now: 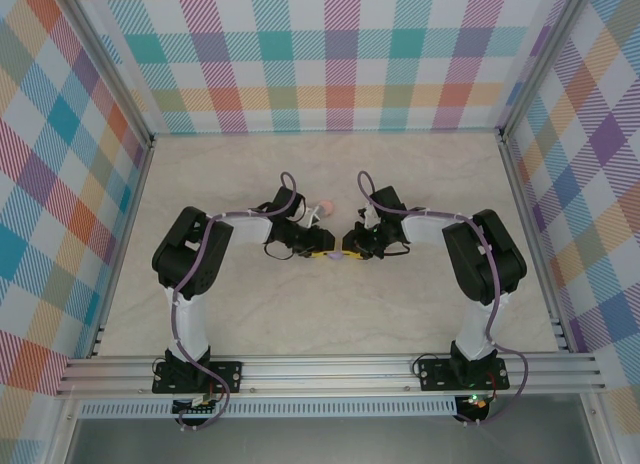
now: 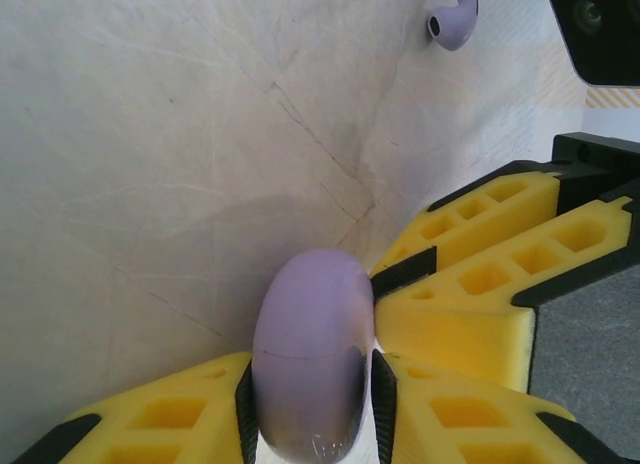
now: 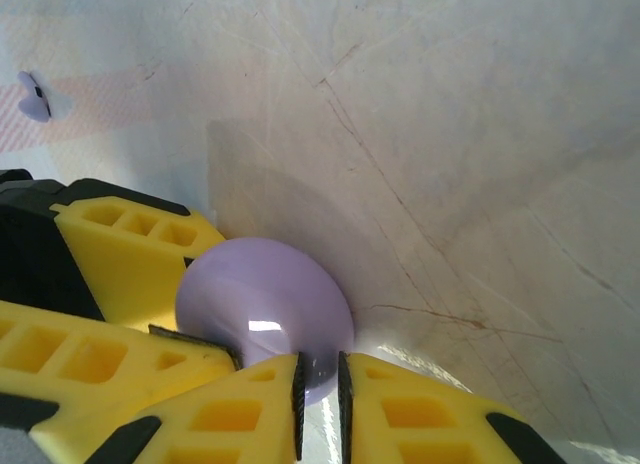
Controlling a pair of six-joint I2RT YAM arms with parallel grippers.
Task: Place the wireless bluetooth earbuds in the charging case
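At mid tabletop (image 1: 400, 314) the left tool (image 2: 312, 389) grips the charging case (image 2: 310, 314), seemingly closed, the right tool (image 3: 320, 384) pinches its edge; a purple earbud (image 2: 452, 19) lies apart, not yet inserted

Lab-style robot test cell, plaid backdrop walls (image 1: 330, 54), aluminium frame rails (image 1: 330, 369), pale marble-look tabletop (image 1: 330, 314)

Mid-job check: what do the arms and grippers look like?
The left arm and right arm: white links, black joint housings, a purple cable along each. The left gripper and right gripper: yellow fingers with rectangular cut-outs, black pads.
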